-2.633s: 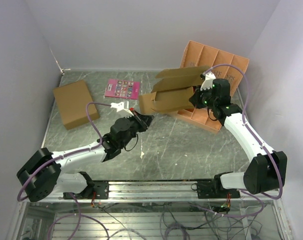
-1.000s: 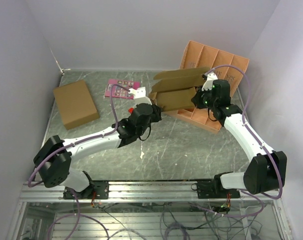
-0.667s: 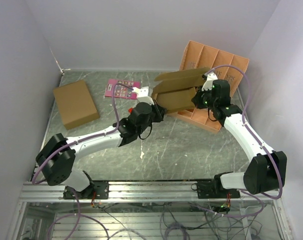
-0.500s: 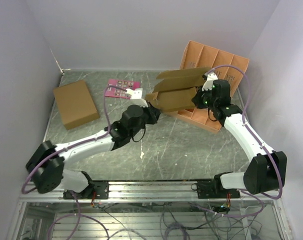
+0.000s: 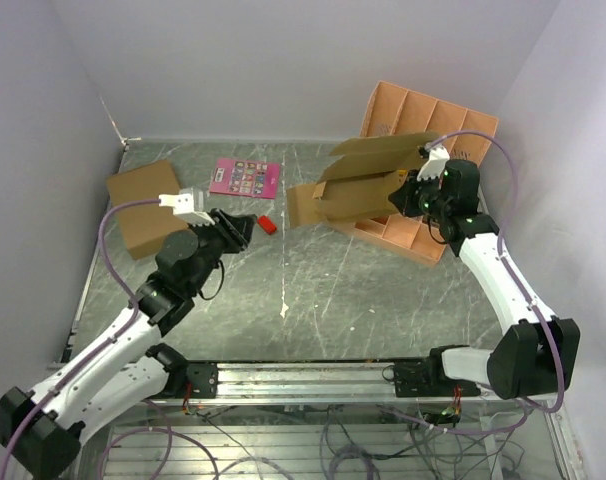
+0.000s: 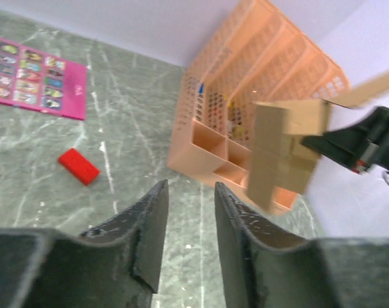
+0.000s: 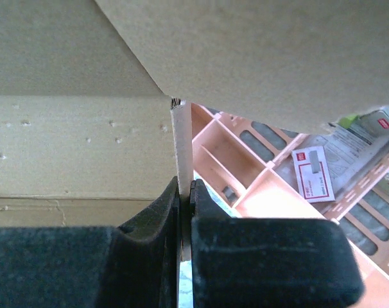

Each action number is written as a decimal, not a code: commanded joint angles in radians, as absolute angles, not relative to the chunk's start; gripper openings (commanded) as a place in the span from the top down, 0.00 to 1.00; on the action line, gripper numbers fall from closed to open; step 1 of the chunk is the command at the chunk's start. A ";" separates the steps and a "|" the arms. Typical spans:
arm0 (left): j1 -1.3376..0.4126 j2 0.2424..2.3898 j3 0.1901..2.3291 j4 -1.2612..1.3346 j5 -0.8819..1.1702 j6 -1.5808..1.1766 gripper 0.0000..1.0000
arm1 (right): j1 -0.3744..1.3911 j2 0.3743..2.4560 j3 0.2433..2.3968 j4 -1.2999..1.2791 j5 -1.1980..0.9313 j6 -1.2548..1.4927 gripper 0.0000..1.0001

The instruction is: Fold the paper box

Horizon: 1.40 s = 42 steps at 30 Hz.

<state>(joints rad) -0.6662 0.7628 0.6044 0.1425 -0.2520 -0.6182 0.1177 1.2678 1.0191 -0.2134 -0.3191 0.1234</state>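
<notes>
Left claw point(image 5: 235, 228): empty, jaws parted, high over bench point(image 5: 383, 290), well apart from paper box point(image 5: 348, 195). Box raised at far right, before orange rack point(image 5: 433, 120). Right claw point(image 5: 420, 190) pinches a thin panel edge at its right end. Likely light, floppy, easily creased; grip flaps near fold lines.

Light was soft and even, shadows faint; the paper box point(image 6: 281, 154) ahead of the left gripper point(image 6: 189, 190) looked blurred.
</notes>
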 commanded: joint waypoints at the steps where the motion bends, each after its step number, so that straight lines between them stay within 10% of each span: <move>1: -0.527 0.867 0.582 0.196 -0.046 -0.688 0.59 | 0.104 1.229 1.013 -0.196 -0.433 0.109 1.00; 17: -0.594 1.224 0.650 0.752 0.315 -0.738 0.60 | 0.126 1.294 1.045 -0.224 -0.368 0.090 1.00; 42: -0.717 1.342 0.712 0.696 0.120 -0.760 0.49 | 0.218 1.268 1.034 -0.213 -0.202 0.030 1.00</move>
<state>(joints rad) -0.6926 1.3376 0.6632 0.7277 0.2089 -0.7708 0.2020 1.2984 1.0199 -0.2371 -0.2501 0.0475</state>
